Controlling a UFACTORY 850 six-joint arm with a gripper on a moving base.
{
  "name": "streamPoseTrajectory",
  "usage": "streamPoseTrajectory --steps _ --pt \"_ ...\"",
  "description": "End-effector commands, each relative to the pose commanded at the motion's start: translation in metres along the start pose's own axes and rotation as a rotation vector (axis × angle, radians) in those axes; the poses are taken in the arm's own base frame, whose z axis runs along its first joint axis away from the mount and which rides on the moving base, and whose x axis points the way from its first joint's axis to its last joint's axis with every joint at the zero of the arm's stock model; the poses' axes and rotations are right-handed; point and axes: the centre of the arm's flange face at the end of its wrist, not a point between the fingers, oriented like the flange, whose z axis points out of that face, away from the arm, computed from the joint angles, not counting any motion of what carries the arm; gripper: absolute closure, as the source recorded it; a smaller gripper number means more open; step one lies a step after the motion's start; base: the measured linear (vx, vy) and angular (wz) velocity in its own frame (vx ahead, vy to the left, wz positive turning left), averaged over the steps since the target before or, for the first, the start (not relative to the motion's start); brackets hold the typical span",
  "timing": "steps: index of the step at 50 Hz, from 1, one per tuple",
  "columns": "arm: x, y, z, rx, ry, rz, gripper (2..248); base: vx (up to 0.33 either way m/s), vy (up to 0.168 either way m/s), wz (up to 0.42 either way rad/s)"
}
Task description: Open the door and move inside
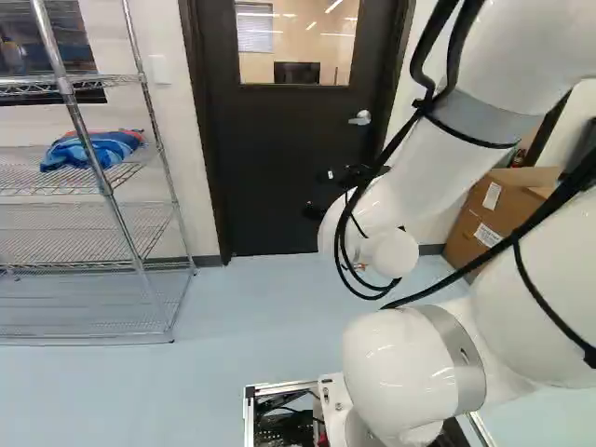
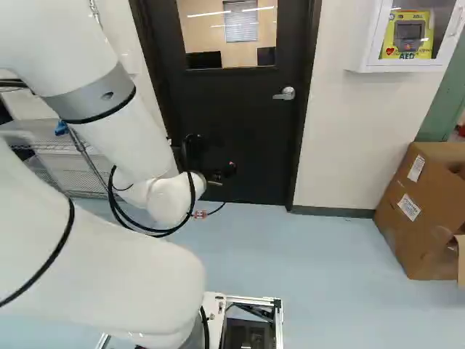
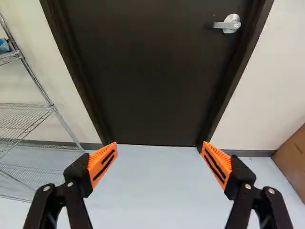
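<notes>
The claw point(image 1: 318, 194) hangs before the closed dark door point(image 3: 152, 76), its two orange-padded fingers spread wide apart, away from the silver lever handle point(image 3: 228, 25).

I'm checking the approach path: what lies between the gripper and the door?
In the wrist view, no object shows between the open gripper and the closed black door, only a stretch of pale blue floor.

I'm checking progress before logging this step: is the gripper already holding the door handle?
No, the gripper stands open with nothing between its fingers, and the handle is apart from it, farther ahead.
</notes>
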Motion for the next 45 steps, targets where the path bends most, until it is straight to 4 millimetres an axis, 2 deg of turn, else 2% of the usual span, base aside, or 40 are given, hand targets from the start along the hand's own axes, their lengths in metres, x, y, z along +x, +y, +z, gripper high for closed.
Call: streamPoseTrajectory --steps 45 --pt "0.0000 0.0000 0.0000 0.000 0.000 0.000 3 0.119 -0.098 0.005"
